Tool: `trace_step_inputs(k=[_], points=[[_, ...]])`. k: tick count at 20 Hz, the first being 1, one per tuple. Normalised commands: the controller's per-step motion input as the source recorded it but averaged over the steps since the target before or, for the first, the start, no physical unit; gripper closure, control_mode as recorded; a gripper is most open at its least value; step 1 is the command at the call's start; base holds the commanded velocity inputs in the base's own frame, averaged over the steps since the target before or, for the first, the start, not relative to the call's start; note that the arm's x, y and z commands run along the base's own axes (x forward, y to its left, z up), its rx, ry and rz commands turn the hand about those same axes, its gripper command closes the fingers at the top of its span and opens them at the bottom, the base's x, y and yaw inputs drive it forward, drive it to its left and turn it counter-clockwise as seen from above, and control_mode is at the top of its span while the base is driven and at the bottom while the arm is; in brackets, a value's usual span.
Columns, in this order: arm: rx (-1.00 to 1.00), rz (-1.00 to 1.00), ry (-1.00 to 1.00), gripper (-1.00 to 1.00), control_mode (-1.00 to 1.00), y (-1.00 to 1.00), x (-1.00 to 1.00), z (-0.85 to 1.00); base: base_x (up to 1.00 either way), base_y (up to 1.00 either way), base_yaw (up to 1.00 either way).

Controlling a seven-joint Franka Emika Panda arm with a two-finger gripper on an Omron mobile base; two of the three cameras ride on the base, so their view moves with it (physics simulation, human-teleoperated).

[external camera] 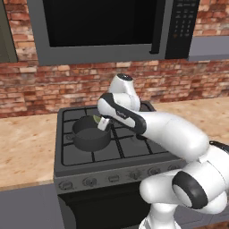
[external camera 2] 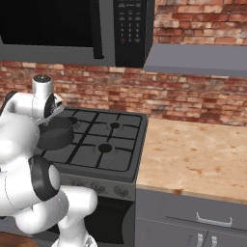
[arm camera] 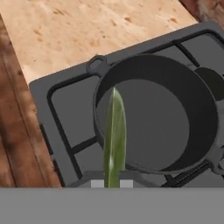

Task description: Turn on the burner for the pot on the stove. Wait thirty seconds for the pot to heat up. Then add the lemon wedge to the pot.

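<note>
On the left, the bench (external camera: 27, 143) ran beside the stove (external camera: 134, 150), its left end cut off by the frame in the left base view. The pot (external camera: 91, 133) sat on the stove's near left burner, and in the right base view the robot's white body covered only its left edge, leaving most of the pot (external camera 2: 57, 135) in view. From the hand view the pot (arm camera: 175, 127) lay open below, its inside dark and bare; one small handle showed at its far left rim, and the other was cut off at the lower right.

The gripper (external camera: 103, 121) hung over the pot's right rim. Its pale fingers showed below the hand in the left base view. It was clamped on the lemon wedge (arm camera: 114, 135), which in the hand view rose as a thin green-yellow sliver from between the fingertips, edge-on, across the pot's left rim. In the left base view the wedge (external camera: 97, 119) was only a tiny pale speck just left of the gripper, above the pot.

The knobs (external camera: 89, 181) along the stove's front were small and blurred; their setting could not be told. Right of the stove lay more bench (external camera 2: 193, 154).
</note>
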Motion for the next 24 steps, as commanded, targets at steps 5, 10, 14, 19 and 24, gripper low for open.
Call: trace_step_inputs(k=[5, 10, 14, 19, 24], points=[[-0.03, 0.0, 0.0, 1.0, -1.0, 0.54, 0.2, -0.3, 0.0, 0.0, 0.0], [-0.02, 0.0, 0.01, 1.0, -1.0, 0.22, 0.43, -0.07, 0.0, 0.0, 0.0], [0.0, 0.0, 0.1, 1.0, -1.0, 0.01, 0.5, -0.01, 0.0, 0.0, 0.0], [-0.02, 0.0, 0.12, 1.0, -1.0, -0.01, 0.27, -0.25, 0.0, 0.0, 0.0], [-0.04, 0.0, 0.08, 1.0, -1.0, 0.0, 0.02, -0.3, 0.0, 0.0, 0.0]])
